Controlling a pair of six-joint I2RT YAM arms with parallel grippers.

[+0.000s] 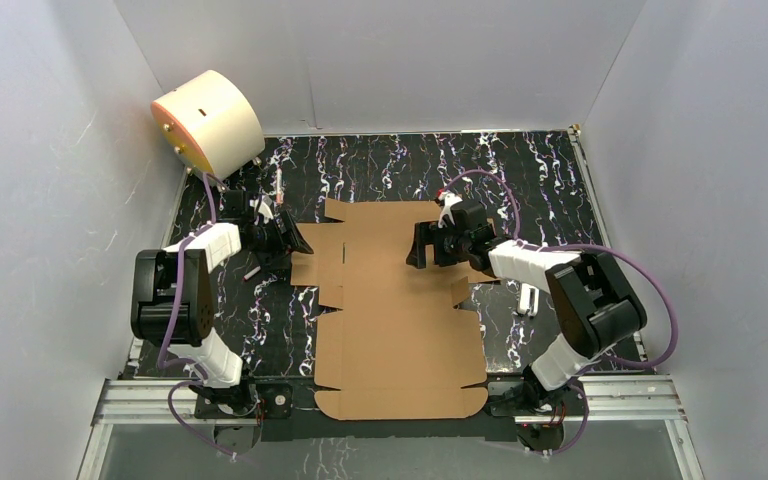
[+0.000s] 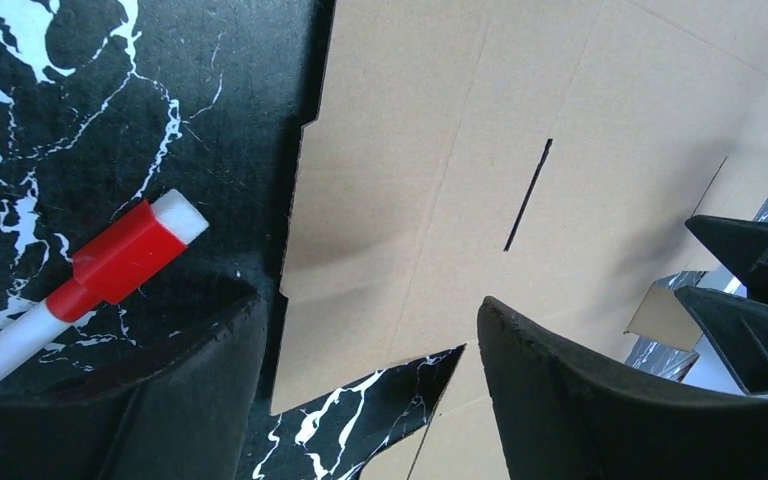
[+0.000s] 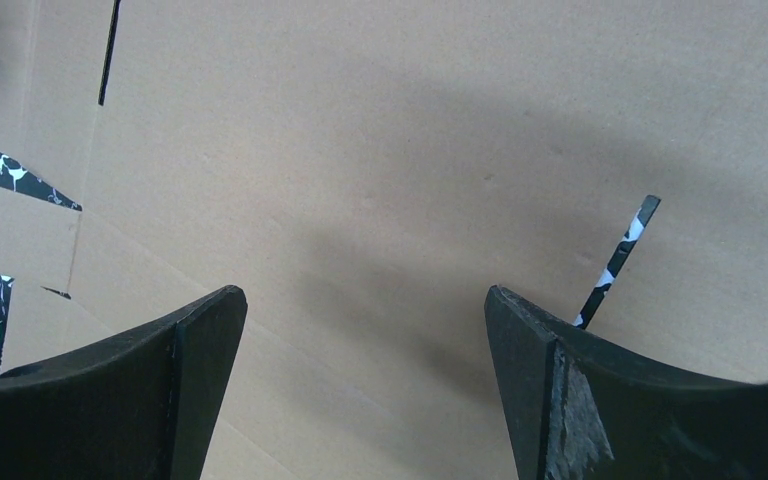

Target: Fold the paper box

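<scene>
You had nothing legible in any of the three views: no text, label, brand, number or sign. The paper box [image 1: 400,300] showed you plain brown cardboard, with only slits and creases on it. The red-capped marker [image 2: 110,270] in the left wrist view bore no lettering you could read. The cream drum [image 1: 210,118] sat too small in the top view for you to make out any marking.

Plain brown paper box [image 1: 400,330], black white-veined table [image 1: 550,165].
</scene>
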